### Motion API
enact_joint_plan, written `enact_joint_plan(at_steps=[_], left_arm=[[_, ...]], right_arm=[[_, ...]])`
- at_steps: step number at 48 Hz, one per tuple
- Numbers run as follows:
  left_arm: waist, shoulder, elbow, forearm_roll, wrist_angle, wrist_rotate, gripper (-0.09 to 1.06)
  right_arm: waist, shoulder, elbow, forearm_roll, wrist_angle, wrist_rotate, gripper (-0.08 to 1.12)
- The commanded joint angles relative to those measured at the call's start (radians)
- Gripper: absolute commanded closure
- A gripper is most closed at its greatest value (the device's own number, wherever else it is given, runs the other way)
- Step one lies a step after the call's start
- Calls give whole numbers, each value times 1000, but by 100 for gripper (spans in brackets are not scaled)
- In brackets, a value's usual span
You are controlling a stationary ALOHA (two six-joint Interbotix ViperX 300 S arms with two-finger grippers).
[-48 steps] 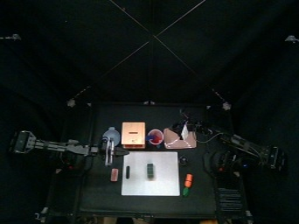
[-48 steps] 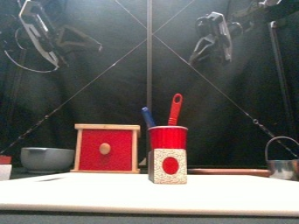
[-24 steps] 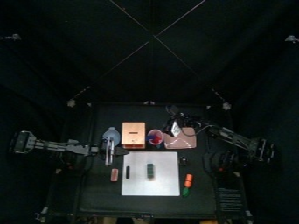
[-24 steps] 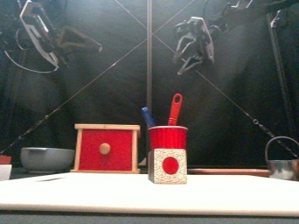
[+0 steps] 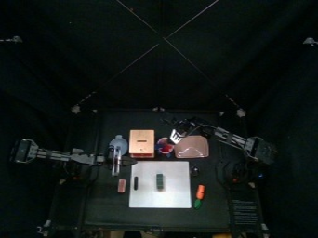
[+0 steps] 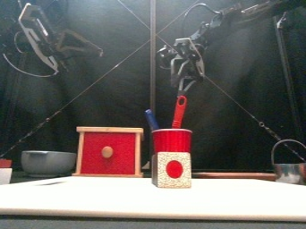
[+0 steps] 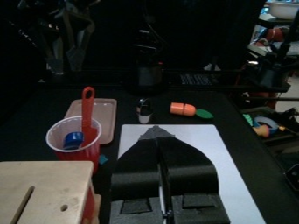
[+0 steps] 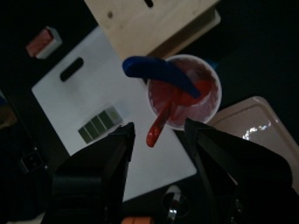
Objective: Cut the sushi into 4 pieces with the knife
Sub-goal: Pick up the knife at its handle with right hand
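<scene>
Fetching the knife is the step in hand: the right fingers, spread wide, hover above the red knife standing in the red cup. Next move: descend straight, straddle the handle, close. The sushi roll lies on the white cutting board, before the cup, well apart from both arms. The left fingers, pressed together and empty, rest over the left of the tabletop.

red cup | red knife | blue knife | white board | dark green sushi
</scene>
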Motion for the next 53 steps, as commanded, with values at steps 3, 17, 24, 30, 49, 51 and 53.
enact_joint_plan(at_steps=[3,17,24,30,49,51,53], left_arm=[[5,2,-9,-5,-8,3,99],[5,2,5,-5,-8,2,99],[5,2,11,-5,-8,2,99],[5,2,15,-5,-8,0,99],[5,2,26,-5,-8,-2,99],[5,2,28,-5,-8,-2,99],[5,2,28,-5,-8,-2,99]], right_arm=[[9,37,-72,14,48,-2,20],[41,123,-138,5,150,0,20],[43,169,-161,-11,190,2,20],[43,198,-183,-15,201,2,20],[44,261,-225,-71,302,3,20],[44,265,-229,-72,302,3,20],[44,270,-233,-74,304,3,21]])
